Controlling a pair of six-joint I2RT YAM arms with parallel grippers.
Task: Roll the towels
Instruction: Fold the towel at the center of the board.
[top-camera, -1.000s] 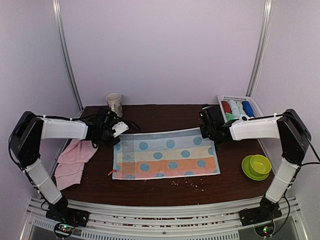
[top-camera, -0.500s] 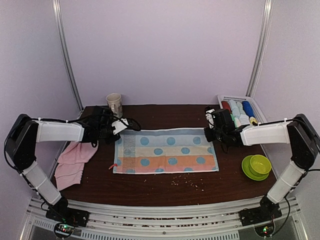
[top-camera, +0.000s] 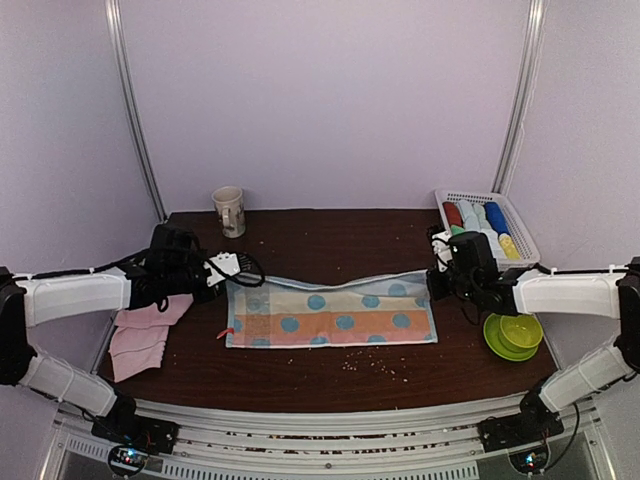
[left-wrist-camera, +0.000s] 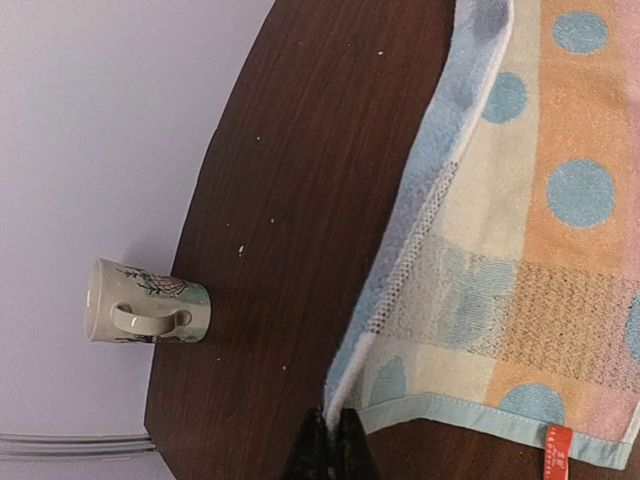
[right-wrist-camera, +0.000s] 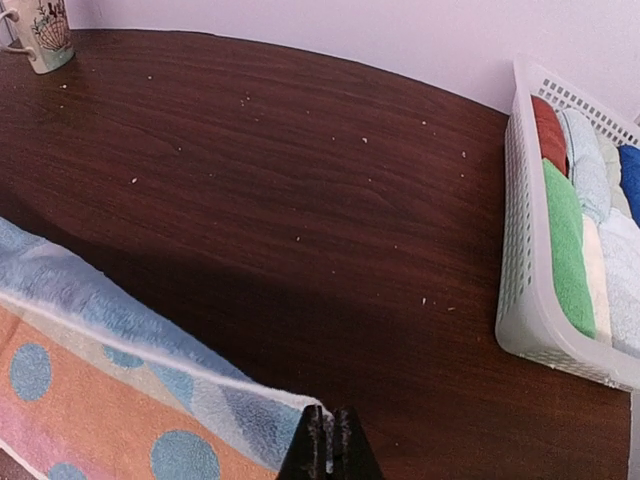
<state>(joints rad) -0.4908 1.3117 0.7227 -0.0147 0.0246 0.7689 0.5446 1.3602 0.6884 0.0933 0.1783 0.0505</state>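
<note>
Left pincer (left-wrist-camera: 330, 418) pinching fluffy dotted terry towel (left-wrist-camera: 520, 250) corner, right pincer (right-wrist-camera: 328, 415) likewise

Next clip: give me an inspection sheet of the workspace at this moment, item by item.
Surface: dark wooden table, with scattered crumbs near the front edge.
Job's things: dotted towel spread at centre, its far edge lifted; pink towels heaped unrolled at the left edge.
Clutter: mug at the back left; green bowl on the right; white basket holding rolled cloths.
End effectors: left end effector shut on the dotted towel's far left corner; right end effector shut on its far right corner.
Cables: black cable looping at the left wrist.
Surroundings: pale lilac walls, metal poles.
</note>
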